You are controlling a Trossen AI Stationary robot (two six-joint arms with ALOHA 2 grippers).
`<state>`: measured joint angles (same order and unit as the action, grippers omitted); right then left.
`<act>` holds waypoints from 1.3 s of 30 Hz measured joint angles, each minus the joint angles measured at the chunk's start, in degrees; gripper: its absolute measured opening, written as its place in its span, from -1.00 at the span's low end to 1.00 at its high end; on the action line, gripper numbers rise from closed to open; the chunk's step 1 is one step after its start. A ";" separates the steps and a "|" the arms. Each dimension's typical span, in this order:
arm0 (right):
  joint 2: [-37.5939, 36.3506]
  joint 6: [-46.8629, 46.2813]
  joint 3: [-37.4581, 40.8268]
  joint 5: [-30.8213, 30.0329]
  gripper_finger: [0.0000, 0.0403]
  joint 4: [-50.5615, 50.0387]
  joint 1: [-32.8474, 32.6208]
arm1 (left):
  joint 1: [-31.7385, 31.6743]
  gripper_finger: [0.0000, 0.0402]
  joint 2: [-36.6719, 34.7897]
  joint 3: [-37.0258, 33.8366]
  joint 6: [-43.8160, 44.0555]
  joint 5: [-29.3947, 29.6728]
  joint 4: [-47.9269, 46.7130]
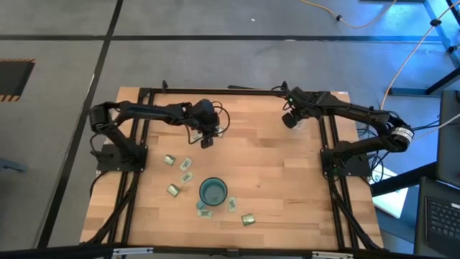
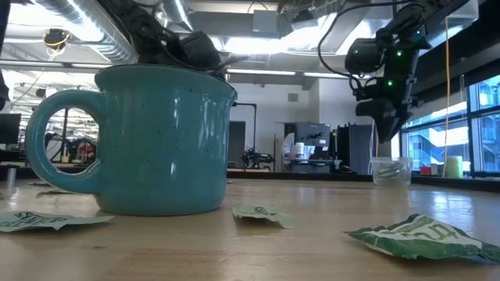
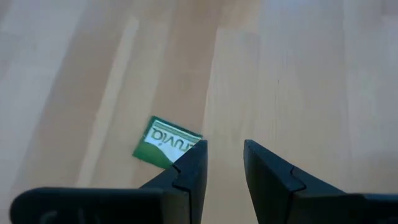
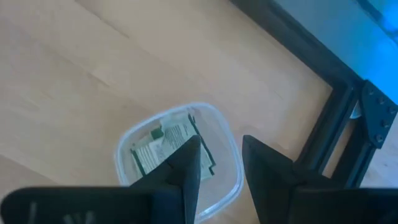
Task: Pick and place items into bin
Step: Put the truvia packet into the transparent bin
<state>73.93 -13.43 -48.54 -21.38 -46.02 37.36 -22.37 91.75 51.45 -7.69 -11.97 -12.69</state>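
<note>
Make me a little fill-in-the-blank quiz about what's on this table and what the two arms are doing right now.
1. The right gripper hangs above the clear ___, which already holds packets.
2. The mug among the loose packets is coloured ___.
3. The left gripper hovers beside a ___ packet on the wood.

Missing words: tub; teal; green

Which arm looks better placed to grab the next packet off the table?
Probably the left. Its gripper hovers with jaws open just beside a green packet, near the other loose packets. The right gripper hangs over the bin, far from them.
</note>
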 joint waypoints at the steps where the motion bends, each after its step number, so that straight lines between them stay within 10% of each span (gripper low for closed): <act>1: 0.00 0.00 -0.12 0.00 -0.40 0.19 0.00 | 0.00 -0.51 1.30 0.37 -0.75 0.07 0.07; 11: 0.00 0.15 -0.15 0.19 -0.40 0.33 -0.16 | 0.20 -0.51 13.70 8.03 -7.12 7.98 -5.11; 28: 0.00 0.58 -0.13 0.43 -0.40 0.35 -0.17 | 2.05 -0.95 14.59 9.49 -11.10 14.29 -8.68; 39: 0.00 4.90 -0.08 14.36 -0.40 14.72 -6.16 | 2.69 -0.98 10.16 12.52 -11.07 13.80 -10.53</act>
<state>73.93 -8.53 -48.62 -7.02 -31.31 31.20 -19.68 101.91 63.97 -18.76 1.83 -23.21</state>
